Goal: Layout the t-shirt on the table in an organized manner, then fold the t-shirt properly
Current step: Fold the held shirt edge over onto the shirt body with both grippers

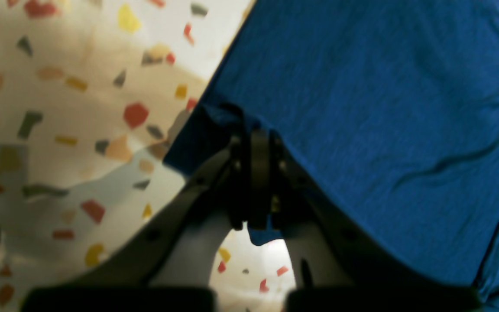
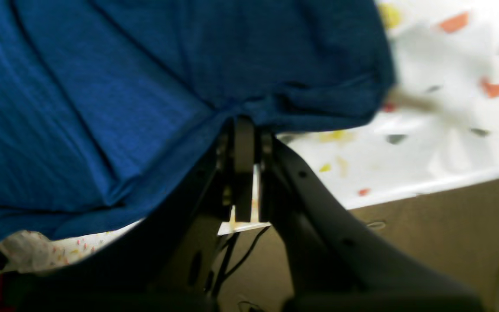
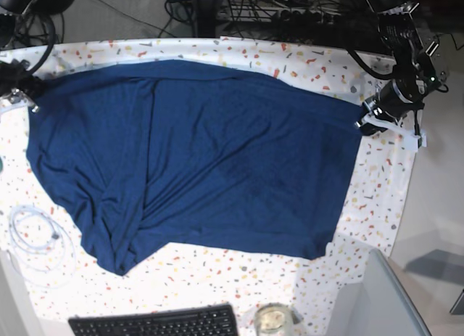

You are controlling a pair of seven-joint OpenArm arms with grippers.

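t-shirt (image 3: 196,154): spread on surface (image 3: 239,267), wrinkled lower left.
left fingers (image 1: 254,143): clamped on corner.
right fingers (image 2: 243,128): clamped on hem.
technique: pull apart evenly, keeping cloth low.

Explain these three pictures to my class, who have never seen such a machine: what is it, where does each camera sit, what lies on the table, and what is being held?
This is a robot with two arms, each ending in a gripper. The base picture looks down from above on the table, covered in a white speckled cloth. A large blue t-shirt lies spread across it. A black keyboard, a coiled white cable and a small glass jar sit near the edges. The other two pictures come from cameras on the wrists. The left gripper is shut on one edge of the t-shirt; the right gripper is shut on the opposite edge. In the base picture they sit at opposite ends, holding the cloth stretched between them.
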